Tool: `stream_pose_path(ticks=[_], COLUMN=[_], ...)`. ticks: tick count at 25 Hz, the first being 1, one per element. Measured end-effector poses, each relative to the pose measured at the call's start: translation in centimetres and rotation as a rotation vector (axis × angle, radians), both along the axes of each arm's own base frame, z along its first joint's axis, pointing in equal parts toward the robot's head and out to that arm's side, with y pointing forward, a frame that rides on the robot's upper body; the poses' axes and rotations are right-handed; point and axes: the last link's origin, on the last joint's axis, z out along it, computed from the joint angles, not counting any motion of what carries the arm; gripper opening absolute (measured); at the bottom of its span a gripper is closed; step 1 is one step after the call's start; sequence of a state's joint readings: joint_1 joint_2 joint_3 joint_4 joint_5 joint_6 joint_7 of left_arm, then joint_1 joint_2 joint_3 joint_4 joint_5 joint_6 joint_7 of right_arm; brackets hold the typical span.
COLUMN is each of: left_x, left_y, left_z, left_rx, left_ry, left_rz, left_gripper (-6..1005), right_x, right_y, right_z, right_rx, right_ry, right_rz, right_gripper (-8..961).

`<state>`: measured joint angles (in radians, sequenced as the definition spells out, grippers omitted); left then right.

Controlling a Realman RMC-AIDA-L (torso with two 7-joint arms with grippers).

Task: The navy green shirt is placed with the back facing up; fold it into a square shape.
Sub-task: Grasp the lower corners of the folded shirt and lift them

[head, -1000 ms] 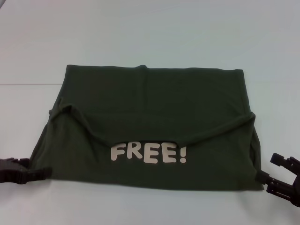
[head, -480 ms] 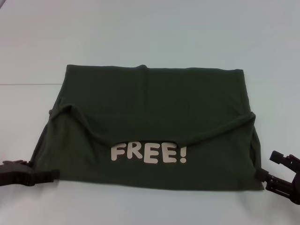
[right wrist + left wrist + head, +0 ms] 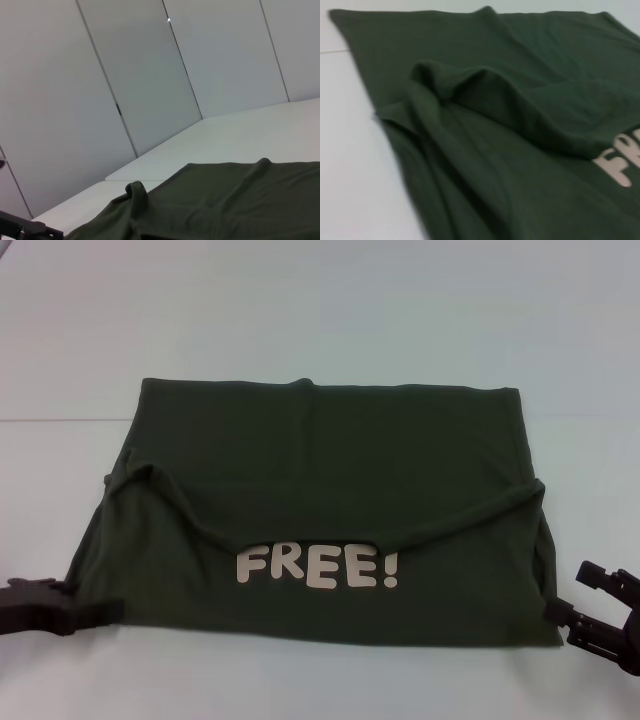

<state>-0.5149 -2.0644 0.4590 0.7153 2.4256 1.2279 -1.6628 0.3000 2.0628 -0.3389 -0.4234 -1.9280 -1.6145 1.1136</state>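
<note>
The navy green shirt [image 3: 325, 510] lies flat near the middle of the white table [image 3: 320, 310], already folded into a wide, roughly rectangular shape. Its far part has been turned toward the robot, so that the folded layer ends in a curved edge running from 1 side to the other; just below that edge the white word "FREE!" [image 3: 318, 567] shows on the layer underneath. In the left wrist view the fold stands up as a soft ridge [image 3: 465, 82], with part of the lettering beside it. The left gripper [image 3: 105, 612] rests low on the table at the shirt's near left corner, its dark fingers spread wide with the tip against the fabric's edge; whether any cloth is pinched between them cannot be told. The right gripper [image 3: 575, 618] sits at the near right corner, its fingers spread apart, 1 tip touching or just beside the hem. The right wrist view shows the shirt's far edge [image 3: 225, 165] against pale wall panels [image 3: 140, 75].
</note>
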Motion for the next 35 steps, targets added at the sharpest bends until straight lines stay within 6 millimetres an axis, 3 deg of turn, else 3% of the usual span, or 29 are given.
stream_pose_path(ticks=[11, 21, 24, 30, 35], left_x=[0.2, 0.2, 0.2, 0.1, 0.3], left_y=[0.3, 0.1, 0.1, 0.2, 0.2], left_z=[-0.7, -0.5, -0.4, -0.1, 0.1], left_rx=[0.003, 0.003, 0.007, 0.016, 0.018], left_ry=[0.05, 0.041, 0.036, 0.035, 0.027], left_rz=[-0.047, -0.041, -0.038, -0.037, -0.046], left_gripper=[531, 69, 63, 51, 51], right_x=[0.0, -0.1, 0.2, 1.2, 1.1], right_y=[-0.1, 0.1, 0.5, 2.1, 3.4], right_z=[0.1, 0.5, 1.4, 5.3, 7.0], right_rx=[-0.002, -0.013, -0.024, -0.088, -0.214], right_ry=[0.007, 0.041, 0.079, 0.159, 0.215], right_rz=[0.0, -0.02, -0.066, -0.286, -0.44], right_gripper=[944, 944, 944, 943, 943])
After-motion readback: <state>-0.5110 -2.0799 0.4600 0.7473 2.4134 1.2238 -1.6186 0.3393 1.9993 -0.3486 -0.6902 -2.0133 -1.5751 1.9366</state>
